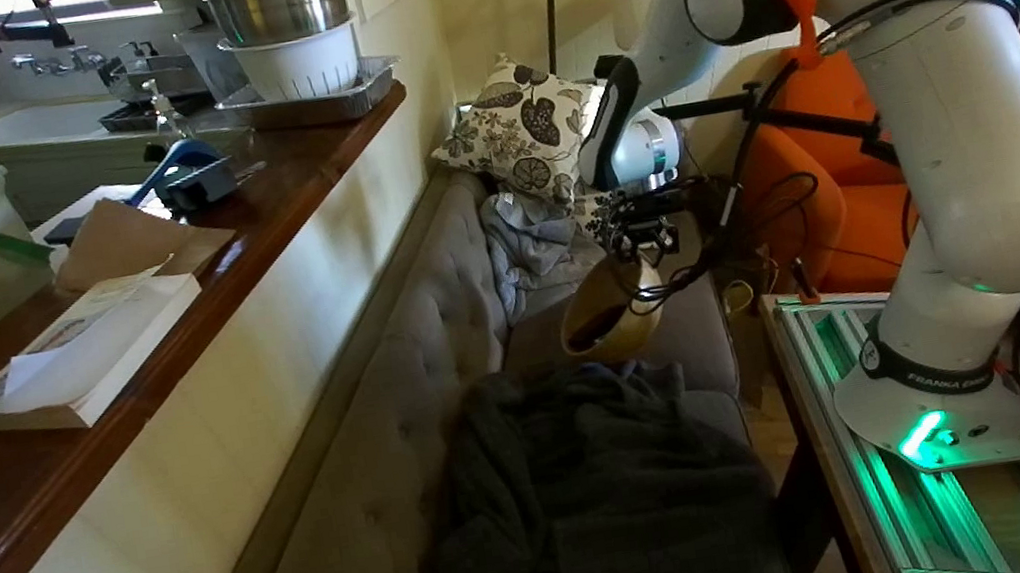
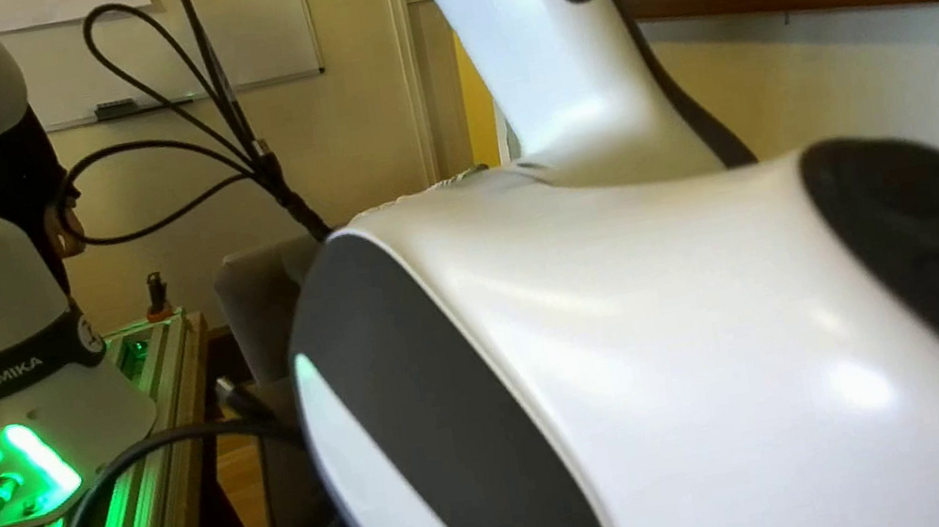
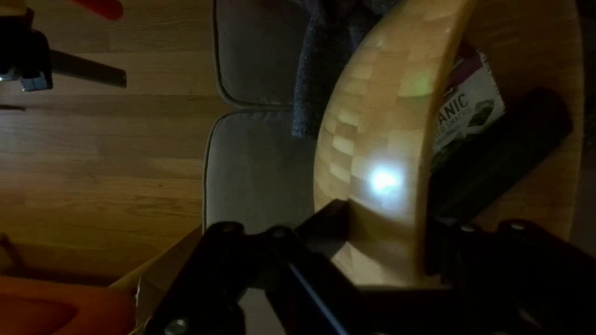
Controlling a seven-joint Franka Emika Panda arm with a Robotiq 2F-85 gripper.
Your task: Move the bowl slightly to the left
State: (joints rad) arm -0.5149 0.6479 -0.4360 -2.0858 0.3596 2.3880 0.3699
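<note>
The bowl (image 1: 611,300) is tan wood and hangs tilted from my gripper above the grey sofa in an exterior view, its dark opening facing up toward the camera side. In the wrist view the bowl (image 3: 386,135) shows its pale patchwork outer wall and rim, with a snack packet (image 3: 470,104) and a dark cylinder (image 3: 503,153) inside. My gripper (image 1: 644,238) has one finger against the outer wall and one inside the rim; in the wrist view the gripper (image 3: 387,237) is closed on that wall. The arm's white body hides gripper and bowl in an exterior view.
A dark blanket (image 1: 603,505) lies on the sofa seat (image 3: 256,177) near the bowl. The tufted sofa back (image 1: 352,512) and a wooden ledge (image 1: 222,319) run along one side. A patterned cushion (image 1: 527,127) and an orange armchair (image 1: 855,225) stand behind. Cables hang beside the gripper.
</note>
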